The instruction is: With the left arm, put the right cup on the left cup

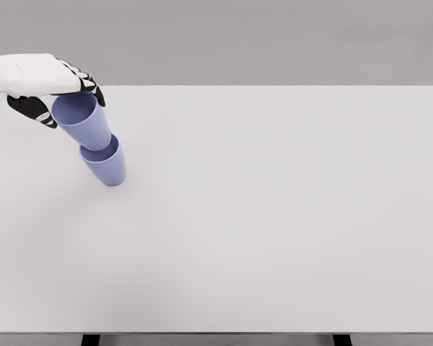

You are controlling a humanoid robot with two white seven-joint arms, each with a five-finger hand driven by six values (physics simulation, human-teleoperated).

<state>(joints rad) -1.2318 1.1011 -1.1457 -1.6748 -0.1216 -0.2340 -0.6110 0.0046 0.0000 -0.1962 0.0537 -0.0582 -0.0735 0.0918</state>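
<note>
Upper left of frame: left hand (54,94) wraps fingers around the rim of the upper cup (83,121), whose base sits nested in the lower cup (105,164) on the bench (274,216). Grip at rim leaves base free; release appears pending.

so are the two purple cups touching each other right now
Touching. The head view shows the upper cup, held by the left hand, with its base nested inside the rim of the lower cup.
</note>
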